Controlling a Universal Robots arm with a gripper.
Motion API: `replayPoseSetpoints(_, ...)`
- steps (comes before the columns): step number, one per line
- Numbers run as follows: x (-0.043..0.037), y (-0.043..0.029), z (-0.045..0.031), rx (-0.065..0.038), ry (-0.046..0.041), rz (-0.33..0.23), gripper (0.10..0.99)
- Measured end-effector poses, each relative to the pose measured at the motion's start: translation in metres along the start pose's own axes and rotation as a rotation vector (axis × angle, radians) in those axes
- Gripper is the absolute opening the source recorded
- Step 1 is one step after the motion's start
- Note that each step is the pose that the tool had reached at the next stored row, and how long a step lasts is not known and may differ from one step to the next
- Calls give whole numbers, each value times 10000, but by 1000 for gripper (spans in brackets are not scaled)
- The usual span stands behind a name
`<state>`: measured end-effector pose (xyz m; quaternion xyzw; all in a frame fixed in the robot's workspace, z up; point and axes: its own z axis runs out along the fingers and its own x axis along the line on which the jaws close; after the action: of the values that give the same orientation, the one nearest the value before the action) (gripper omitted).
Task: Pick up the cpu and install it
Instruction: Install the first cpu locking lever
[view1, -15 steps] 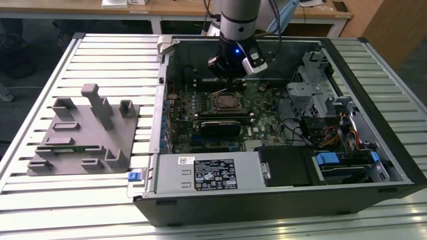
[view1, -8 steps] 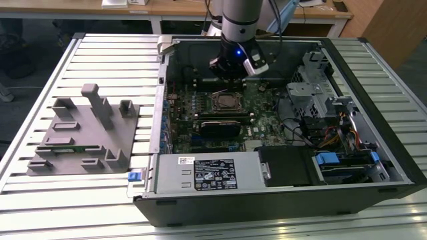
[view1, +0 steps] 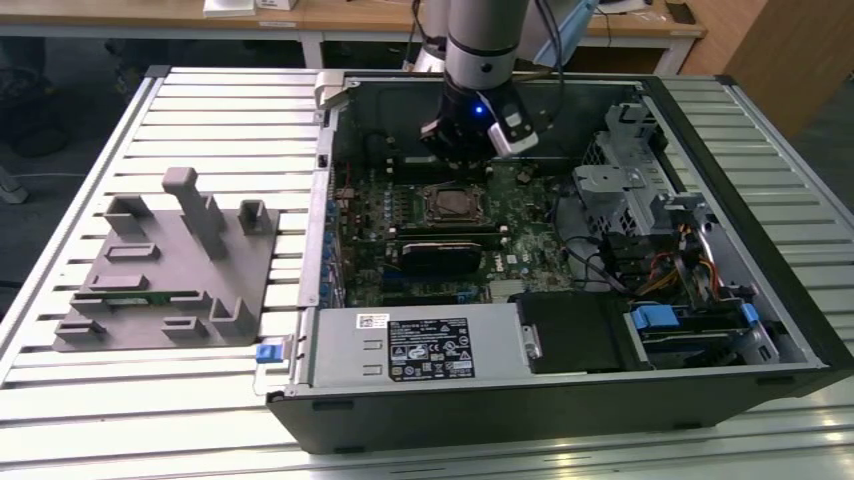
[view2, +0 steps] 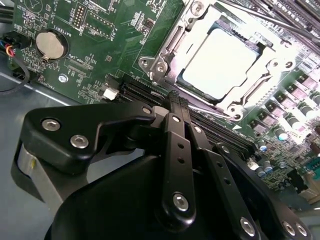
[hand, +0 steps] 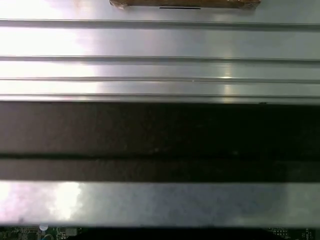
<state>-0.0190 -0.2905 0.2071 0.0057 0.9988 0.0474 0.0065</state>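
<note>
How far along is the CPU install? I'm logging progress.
Looks mostly done: the cpu already lies inside the socket on the motherboard. In hand: apparently nothing; the gripper is closed and empty beside the socket. The socket's metal frame already lies closed around the chip.

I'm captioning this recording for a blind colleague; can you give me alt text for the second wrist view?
The cpu, shiny and silver-grey, sits in the socket of the green motherboard. The black gripper, fingers together and empty, fills the foreground beside the socket.
</note>
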Motion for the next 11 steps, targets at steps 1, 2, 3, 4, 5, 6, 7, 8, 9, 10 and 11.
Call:
replayPoseSetpoints(1,0,-1,8,-1,1,1,106)
replayPoseSetpoints(2,-1,-2,16,0,2,-1,106)
replayPoseSetpoints(3,-1,-2,23,0,3,-1,106)
replayPoseSetpoints(4,-3,-3,30,0,5,-1,106)
replayPoseSetpoints(5,-4,-3,36,0,5,-1,106)
replayPoseSetpoints(6,-5,-4,42,0,7,-1,106)
replayPoseSetpoints(7,-7,-4,47,0,8,-1,106)
replayPoseSetpoints(8,-9,-5,52,0,9,-1,106)
replayPoseSetpoints(9,-11,-5,57,0,10,-1,106)
replayPoseSetpoints(10,-13,-6,62,0,11,-1,106)
replayPoseSetpoints(11,-15,-6,67,0,12,0,106)
